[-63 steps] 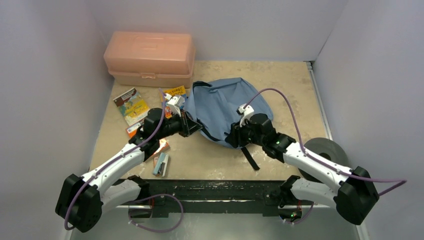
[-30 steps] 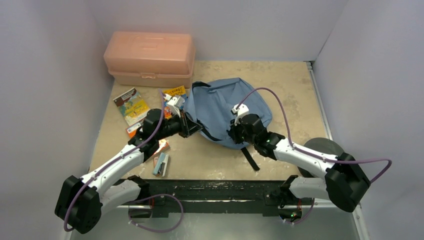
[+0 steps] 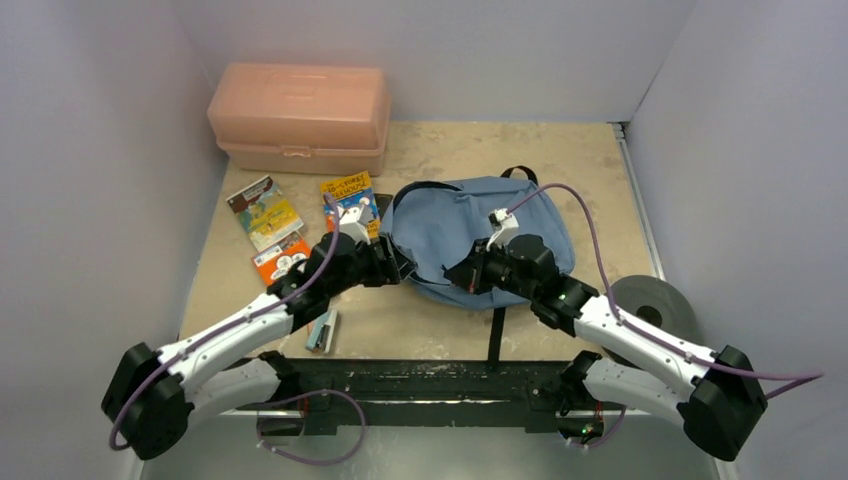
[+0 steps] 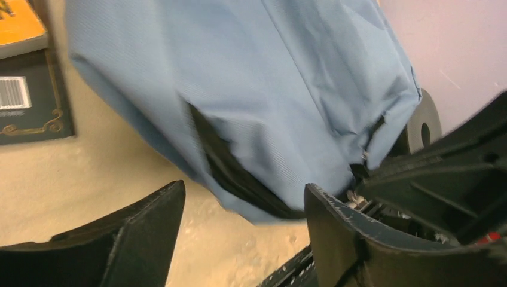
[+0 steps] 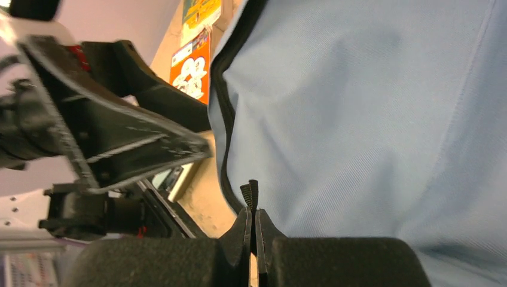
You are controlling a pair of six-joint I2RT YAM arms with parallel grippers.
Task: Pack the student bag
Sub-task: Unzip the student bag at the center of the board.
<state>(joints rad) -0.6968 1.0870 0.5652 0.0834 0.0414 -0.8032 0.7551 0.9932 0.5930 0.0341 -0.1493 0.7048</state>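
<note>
The student bag [image 3: 480, 228] is a soft dusty-blue backpack lying mid-table, with a black strap [image 3: 496, 322] trailing toward the near edge. My left gripper [image 3: 402, 264] stands open at the bag's left edge. In the left wrist view the left gripper [image 4: 244, 189] has only bare table between its fingers, and the bag [image 4: 269, 89] with its dark opening is just beyond the tips. My right gripper [image 3: 457, 276] sits at the bag's near edge. In the right wrist view the right gripper [image 5: 252, 210] is shut on a thin ribbed black tab [image 5: 251, 192] of the bag [image 5: 370, 119].
A salmon-pink plastic box [image 3: 300, 115] stands at the back left. Several books [image 3: 262, 211] [image 3: 350, 195] [image 3: 281, 257] lie left of the bag. A small stapler-like item [image 3: 322, 330] lies near the front edge, and a grey roll [image 3: 652, 303] sits at the right.
</note>
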